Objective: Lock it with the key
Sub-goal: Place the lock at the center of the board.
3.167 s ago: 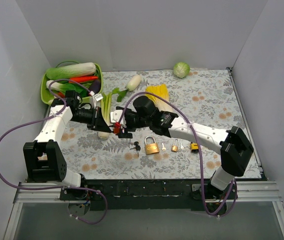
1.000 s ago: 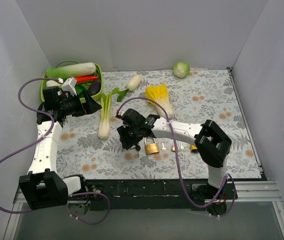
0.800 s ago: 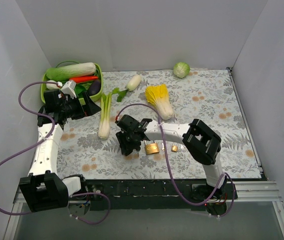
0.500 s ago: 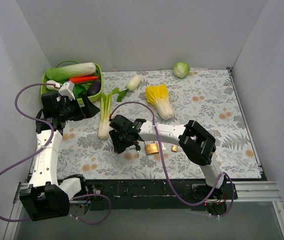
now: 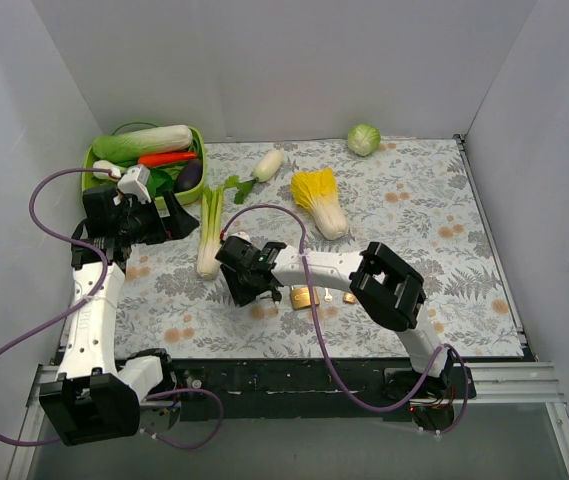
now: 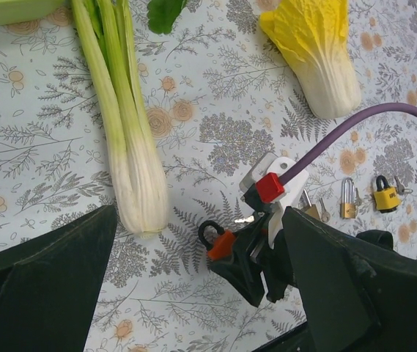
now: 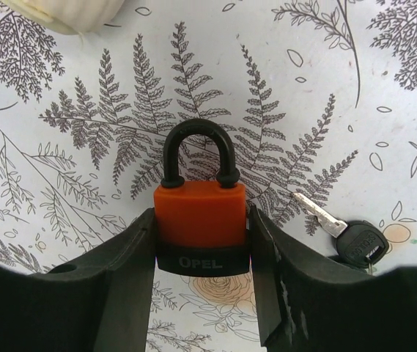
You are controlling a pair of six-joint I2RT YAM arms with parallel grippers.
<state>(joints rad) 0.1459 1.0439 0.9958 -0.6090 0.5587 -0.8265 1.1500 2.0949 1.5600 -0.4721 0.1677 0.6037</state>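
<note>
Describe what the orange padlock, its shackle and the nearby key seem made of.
The orange padlock has a matt orange cover, probably plastic or rubber, over a black base stamped OPEL. Its shackle is smooth black, likely coated metal. The key has a silvery metal blade and a black, apparently plastic head.
</note>
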